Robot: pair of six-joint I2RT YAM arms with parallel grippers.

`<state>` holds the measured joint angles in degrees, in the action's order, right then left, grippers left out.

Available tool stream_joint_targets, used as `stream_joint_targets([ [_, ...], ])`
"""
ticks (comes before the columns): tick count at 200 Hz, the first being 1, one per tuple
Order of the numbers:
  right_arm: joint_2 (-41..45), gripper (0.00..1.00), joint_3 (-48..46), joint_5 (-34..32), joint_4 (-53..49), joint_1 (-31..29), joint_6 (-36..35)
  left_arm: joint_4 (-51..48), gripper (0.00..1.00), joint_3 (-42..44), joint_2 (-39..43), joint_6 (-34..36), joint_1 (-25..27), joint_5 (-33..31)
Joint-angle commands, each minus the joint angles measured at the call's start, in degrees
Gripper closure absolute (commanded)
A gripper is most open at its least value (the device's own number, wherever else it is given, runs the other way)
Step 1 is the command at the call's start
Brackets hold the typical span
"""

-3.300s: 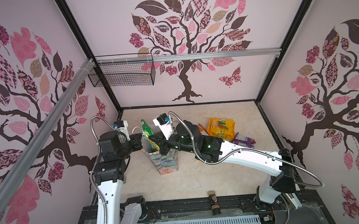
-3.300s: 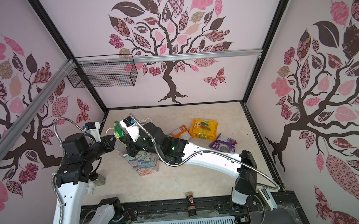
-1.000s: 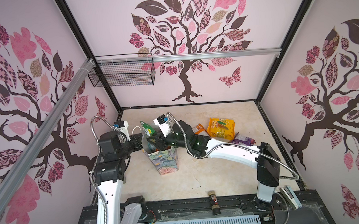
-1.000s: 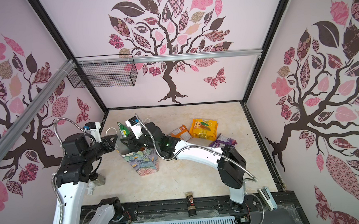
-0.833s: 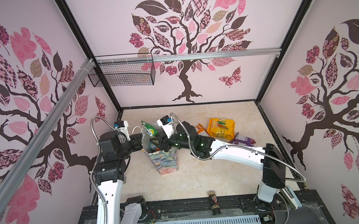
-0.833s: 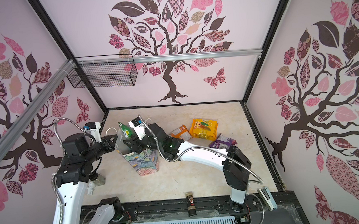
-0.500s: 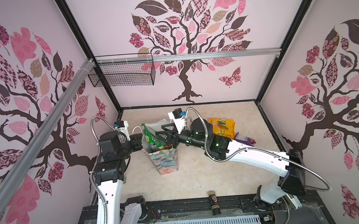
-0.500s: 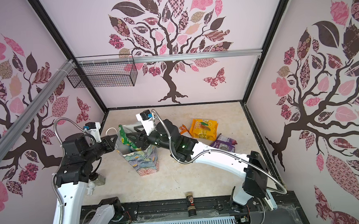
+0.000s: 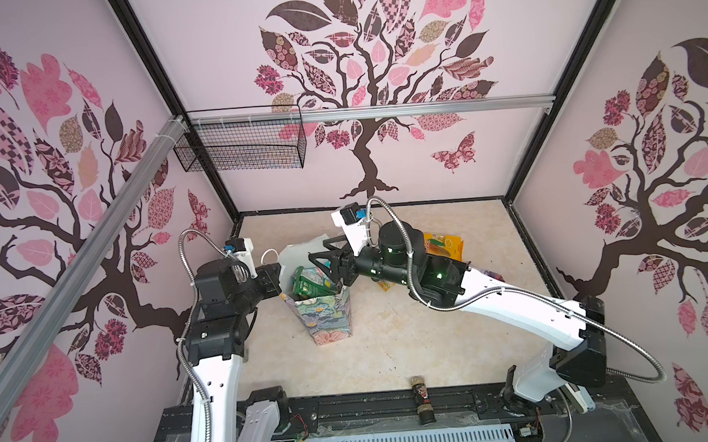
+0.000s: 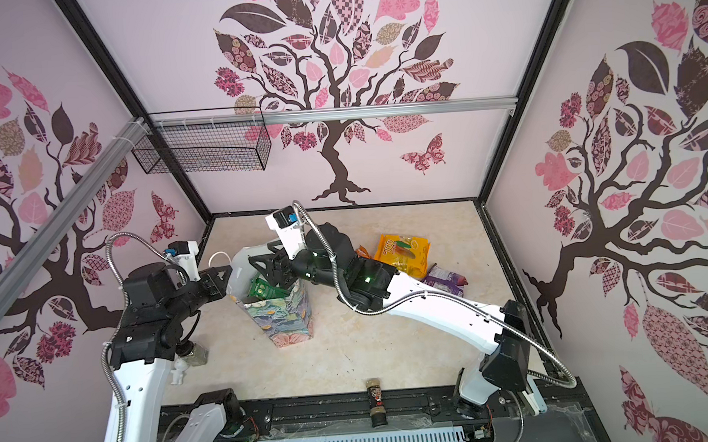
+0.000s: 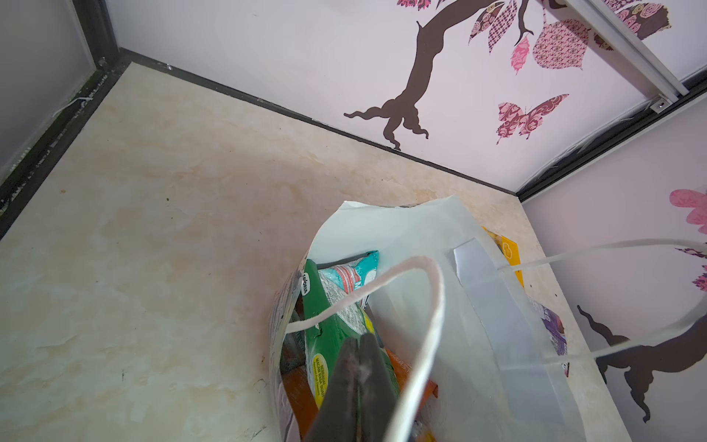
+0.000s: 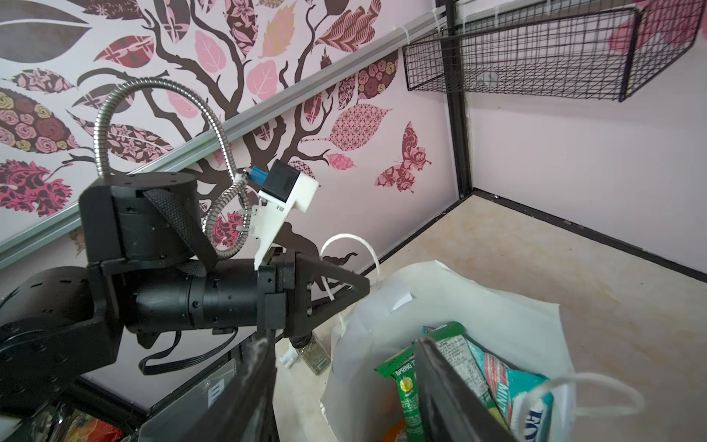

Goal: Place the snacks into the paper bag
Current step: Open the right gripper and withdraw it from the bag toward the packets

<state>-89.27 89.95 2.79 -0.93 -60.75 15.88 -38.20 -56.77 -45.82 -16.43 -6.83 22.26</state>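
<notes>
**Top views.** Paper bag (image 9: 326, 319) (image 10: 285, 321) stands upright left of the middle of the table (image 10: 392, 344), mouth open, white lining showing. Green packet (image 9: 308, 283) (image 10: 266, 292) lies down inside the bag. Left gripper (image 9: 279, 276) (image 10: 227, 275) is at the bag's left rim, jaws pressed together on the paper. Right gripper (image 9: 317, 249) (image 10: 258, 252) is above the mouth, jaws apart, nothing between them. Lying on the table right of the bag:
- yellow packet (image 10: 404, 254)
- small orange packet (image 10: 362, 252), half hidden by the right arm
- purple packet (image 10: 447, 281)

Dark bottle (image 10: 376, 399) is at the near edge, well apart.

**Left wrist.** Left gripper (image 11: 359, 363) has its fingers flat against each other at the bag's near rim, with the cord handle (image 11: 421, 268) looping across in front. Inside the bag are the green packet (image 11: 333, 325), the teal packet (image 11: 352, 271) behind it, and an orange wrapper (image 11: 298, 402) lower down. A corner of the yellow packet (image 11: 510, 252) shows past the far wall.

**Right wrist.** Right gripper (image 12: 344, 338) has its fingers wide apart, the gap empty. One finger crosses in front of the green packet (image 12: 401, 382); contact unclear. Teal packet (image 12: 505, 382) stands just beside it in the bag. Left gripper (image 12: 363, 285) tip is closed on the rim beside the handle
</notes>
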Motion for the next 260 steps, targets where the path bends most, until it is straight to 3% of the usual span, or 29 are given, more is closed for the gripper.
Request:
stream_joint_targets([
  [1, 2.4, 0.39, 0.0, -4.9, -4.7, -0.2, -1.9, 1.4, 0.92, 1.4, 0.6, 0.6, -0.2, 0.4],
  [51, 7.0, 0.37, -4.9, -9.9, -3.1, -0.2, -3.4, 1.3, 0.92, 1.4, 0.8, 0.7, -0.1, 0.3],
  [133, 13.2, 0.21, -10.5, -32.6, -19.0, 5.7, -7.2, 1.3, 0.91, 0.3, 0.4, 0.5, -0.2, -0.3],
  [153, 15.3, 0.10, -12.7, -38.7, -25.0, 7.8, -6.5, 1.5, 0.89, -0.5, -0.3, 0.3, -0.2, 0.4],
  [179, 18.2, 0.01, -17.8, -35.5, -30.6, 16.0, -1.7, -0.3, 0.89, -2.0, -2.5, 0.8, -0.2, 1.8],
  [216, 20.1, 0.01, -27.5, -33.2, -29.8, 25.7, 2.4, -0.3, 0.88, -1.7, -1.1, 1.3, -0.1, 1.9],
  [260, 14.6, 0.00, -31.4, -33.0, -29.0, 35.0, 3.4, 0.1, 0.87, -1.1, -0.7, 1.2, -0.2, 2.4],
])
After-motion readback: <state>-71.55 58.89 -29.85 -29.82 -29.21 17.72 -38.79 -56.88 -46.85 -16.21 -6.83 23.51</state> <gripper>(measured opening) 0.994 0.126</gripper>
